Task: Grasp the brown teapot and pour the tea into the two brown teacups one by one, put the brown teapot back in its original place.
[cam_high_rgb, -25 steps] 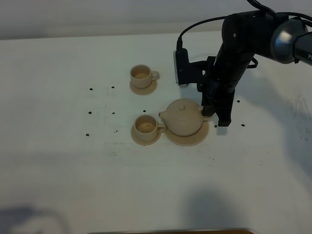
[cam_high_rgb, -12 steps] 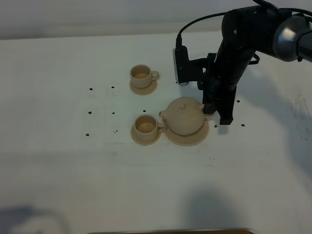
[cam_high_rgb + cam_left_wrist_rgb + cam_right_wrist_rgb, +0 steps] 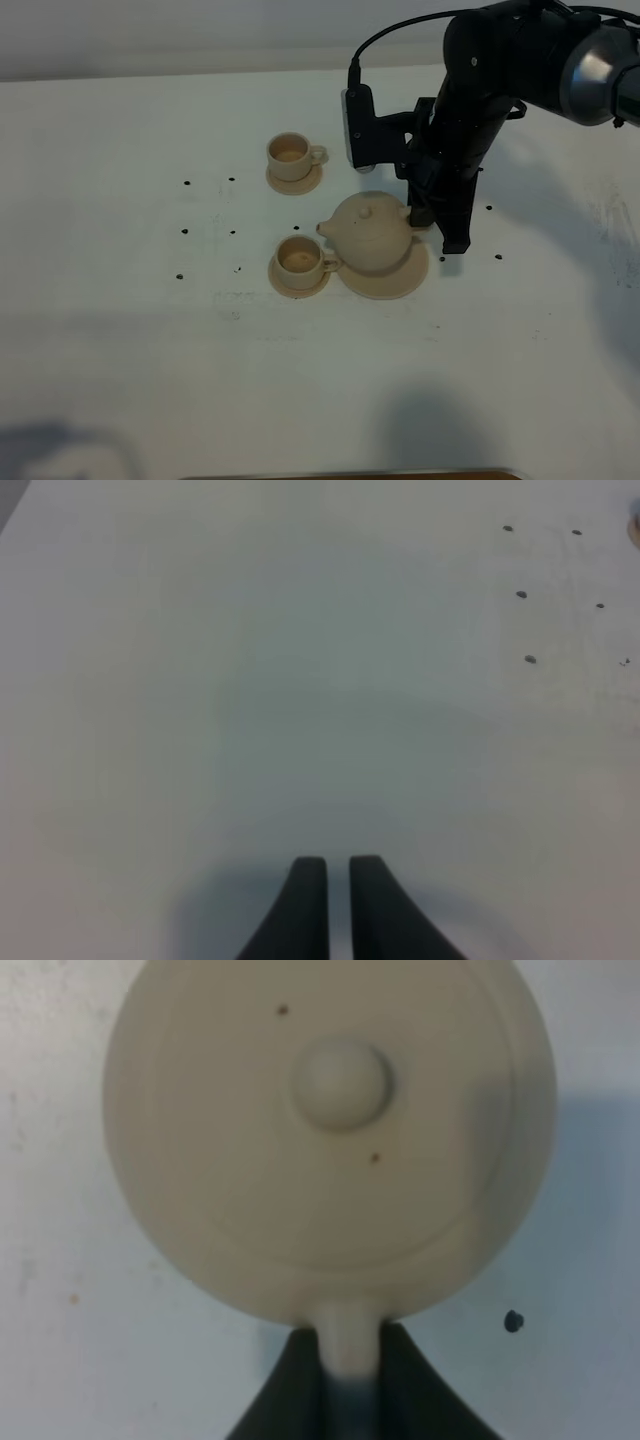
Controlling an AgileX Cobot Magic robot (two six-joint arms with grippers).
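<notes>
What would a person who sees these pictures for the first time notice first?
The black right gripper clamped on the handle of the tan teapot, right of centre in the high view, over its wide saucer. Then two small teacups on saucers, one beside the teapot's spout, one farther back.

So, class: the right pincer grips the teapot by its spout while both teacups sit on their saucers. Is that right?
Not the spout: the right pincer grips the teapot by its handle, as the right wrist view shows. Both teacups sit on saucers.
</notes>
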